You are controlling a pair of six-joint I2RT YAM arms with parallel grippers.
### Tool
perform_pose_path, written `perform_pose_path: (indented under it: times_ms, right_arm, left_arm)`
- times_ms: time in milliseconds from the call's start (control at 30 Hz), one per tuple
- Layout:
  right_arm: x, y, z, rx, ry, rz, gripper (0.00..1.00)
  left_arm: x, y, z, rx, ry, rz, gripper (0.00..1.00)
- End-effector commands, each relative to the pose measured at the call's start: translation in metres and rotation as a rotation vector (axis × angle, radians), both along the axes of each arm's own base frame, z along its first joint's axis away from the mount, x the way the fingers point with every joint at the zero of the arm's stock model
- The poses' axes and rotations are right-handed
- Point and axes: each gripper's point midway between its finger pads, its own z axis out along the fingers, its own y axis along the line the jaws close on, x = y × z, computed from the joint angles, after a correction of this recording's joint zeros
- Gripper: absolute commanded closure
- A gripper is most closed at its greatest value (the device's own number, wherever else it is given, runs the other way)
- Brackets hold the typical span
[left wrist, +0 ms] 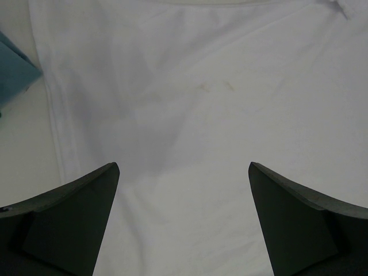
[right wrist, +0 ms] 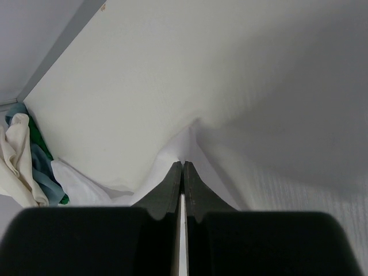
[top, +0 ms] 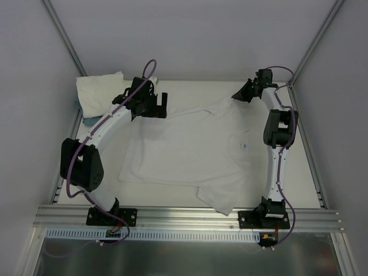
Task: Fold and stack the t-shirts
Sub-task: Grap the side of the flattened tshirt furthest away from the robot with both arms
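Overhead view of a cream table (top: pixel 195 92), two black-and-white robot arms reaching in from the near edge.

Only possible marking: a pale-blue speck (top: pixel 244 145) on the cloth near the right arm, too small to read as label or print.

Spread t-shirt (top: pixel 184 152) laid across the middle of the table: plain white, short-sleeved, thin and soft, lightly creased. Straight hem toward the left, shoulders toward the right. One sleeve crumpled at the near edge, close to the right arm's base. Far shoulder drawn out into a point toward the far right corner.

Right gripper (top: pixel 237 95) at that point, jaws pressed together on a pinch of the spread t-shirt. From the right wrist, dark fingers (right wrist: pixel 168 192) flat against each other, white cloth pulled up into a small tent at their tips.

Left gripper (top: pixel 161 106) over the shirt's far left part, jaws at full spread, holding nothing. From the left wrist, two dark fingers (left wrist: pixel 75 213) well apart, with smooth white cloth between them, faint grey smudges, and a stitched edge down the left side. Not touching the cloth, well above it.

Folded white pile (top: pixel 100 92) in the far left corner, puffy like a pillow, with a teal item (top: pixel 87 119) peeking out at its near side. Same teal shape (left wrist: pixel 14 69) in the upper left of the left wrist view, beside the shirt's edge. At the left edge of the right wrist view, a bunch of cloth (right wrist: pixel 29 161) in cream, blue and green.
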Motion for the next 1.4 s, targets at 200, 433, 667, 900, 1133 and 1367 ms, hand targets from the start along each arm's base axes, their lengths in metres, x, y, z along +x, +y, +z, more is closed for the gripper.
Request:
perform_pose_path:
  times_ms: [200,433,667,900,1133,1367]
  right_arm:
    - [-0.012,0.004,0.081,0.001,-0.115,0.062,0.99]
    - [-0.036,0.007,0.084,0.004,-0.078,0.086,1.0]
    - [-0.047,0.008,0.09,-0.002,-0.058,0.089,0.99]
    - [-0.05,0.007,0.092,-0.01,-0.047,0.093,1.0]
    - [-0.056,0.005,0.095,-0.03,-0.032,0.099,1.0]
    - [-0.055,0.003,0.101,-0.035,-0.04,0.087,0.99]
  left_arm:
    - [0.055,0.05,-0.032,0.176,-0.033,0.234,0.01]
    - [0.129,0.07,-0.06,0.08,-0.175,0.271,0.02]
    - [0.154,0.047,-0.051,-0.128,-0.238,0.116,0.06]
    - [0.165,0.057,-0.056,-0.221,-0.207,0.081,0.09]
    - [0.182,0.078,-0.072,-0.2,-0.123,0.22,0.1]
    - [0.185,0.074,-0.083,-0.209,-0.059,0.21,0.1]
